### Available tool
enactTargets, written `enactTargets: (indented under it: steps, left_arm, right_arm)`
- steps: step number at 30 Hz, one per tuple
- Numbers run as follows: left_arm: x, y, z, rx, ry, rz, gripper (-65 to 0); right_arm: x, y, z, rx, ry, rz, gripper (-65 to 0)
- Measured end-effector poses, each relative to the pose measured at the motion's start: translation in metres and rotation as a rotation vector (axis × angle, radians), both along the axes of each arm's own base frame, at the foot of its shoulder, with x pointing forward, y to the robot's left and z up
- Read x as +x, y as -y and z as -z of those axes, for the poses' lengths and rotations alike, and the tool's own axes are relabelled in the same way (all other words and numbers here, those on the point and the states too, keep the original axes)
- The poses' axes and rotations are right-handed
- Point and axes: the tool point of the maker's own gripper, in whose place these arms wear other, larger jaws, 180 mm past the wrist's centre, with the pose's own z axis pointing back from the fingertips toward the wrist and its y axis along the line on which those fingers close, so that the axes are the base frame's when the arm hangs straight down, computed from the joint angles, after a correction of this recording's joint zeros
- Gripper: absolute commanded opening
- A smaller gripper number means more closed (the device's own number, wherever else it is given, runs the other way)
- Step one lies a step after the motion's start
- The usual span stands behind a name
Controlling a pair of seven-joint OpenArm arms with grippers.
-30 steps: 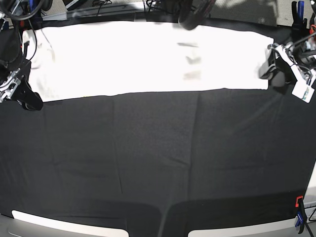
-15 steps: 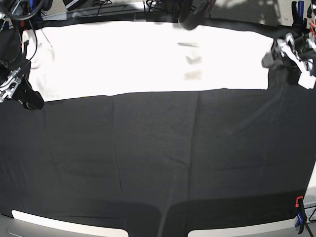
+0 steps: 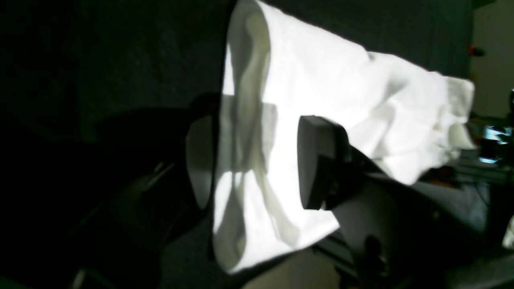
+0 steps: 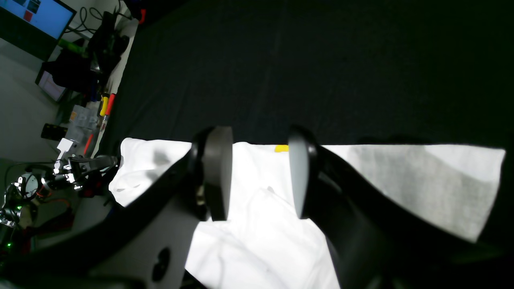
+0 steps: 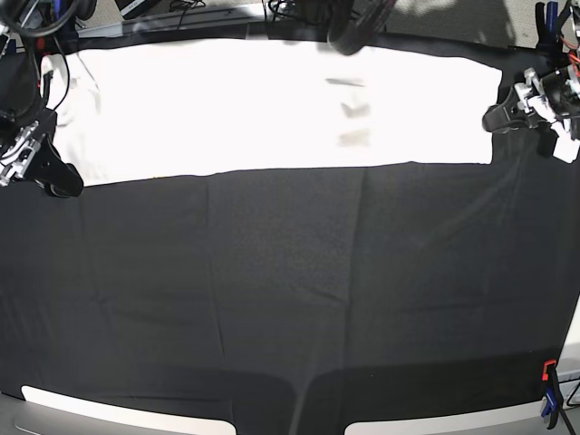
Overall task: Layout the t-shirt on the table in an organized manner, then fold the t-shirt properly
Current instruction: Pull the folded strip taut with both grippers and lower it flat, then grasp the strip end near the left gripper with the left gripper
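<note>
From my left wrist, my left gripper (image 3: 257, 160) stands partly open, the t-shirt (image 3: 321, 100) edge between my fingers, so I should close squarely on it. From my right wrist, my right gripper (image 4: 259, 176) hangs partly open above the t-shirt (image 4: 257, 241), holding nothing. In the base view the t-shirt (image 5: 272, 104) lies flat across the far table (image 5: 290, 299) between both grippers, so lift both ends evenly.

- The table (image 5: 290, 299) carries a matte black cloth top, faintly creased.
- 1 white t-shirt (image 5: 272, 104) lies flat along its far edge, stretched wide.
- 1 red-and-blue clamp (image 5: 549, 399) grips its near corner.
</note>
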Motion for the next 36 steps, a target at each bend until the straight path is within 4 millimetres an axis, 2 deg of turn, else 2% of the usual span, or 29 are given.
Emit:
enactTargets:
  steps: [7, 13, 16, 21, 25, 27, 33, 36]
  left_arm:
    - [0.003, 0.011, -0.012, -0.089, 0.049, 0.001, -34.3]
    - [-0.002, 0.03, 0.0, -0.112, 0.035, -0.006, -34.3]
    - [-0.003, 0.029, 0.007, -0.068, 0.027, -0.002, -34.3]
    - [-0.002, 0.03, 0.007, -0.073, 0.03, -0.006, -34.4]
    - [0.002, 0.04, 0.004, -0.124, 0.05, -0.031, -35.2]
    - [0.0, 0.042, 0.006, -0.12, 0.044, -0.027, -41.4]
    - [0.0, 0.04, 0.007, -0.108, 0.042, -0.022, -65.0]
    - [0.008, 0.029, 0.003, -0.083, 0.076, -0.058, -65.0]
  right_arm:
    - [0.0, 0.0, 0.0, -0.001, 0.0, 0.0, -43.4]
    - [0.0, 0.0, 0.0, 0.0, -0.001, 0.0, -43.4]
    - [0.0, 0.0, 0.0, 0.0, 0.0, 0.0, -43.4]
    - [0.0, 0.0, 0.0, 0.0, 0.0, 0.0, -43.4]
    - [0.0, 0.0, 0.0, 0.0, 0.0, 0.0, -43.4]
    - [0.0, 0.0, 0.0, 0.0, 0.0, 0.0, -43.4]
    - [0.001, 0.0, -0.001, 0.0, 0.002, 0.0, -43.4]
    - [0.0, 0.0, 0.0, 0.0, 0.001, 0.0, -43.4]
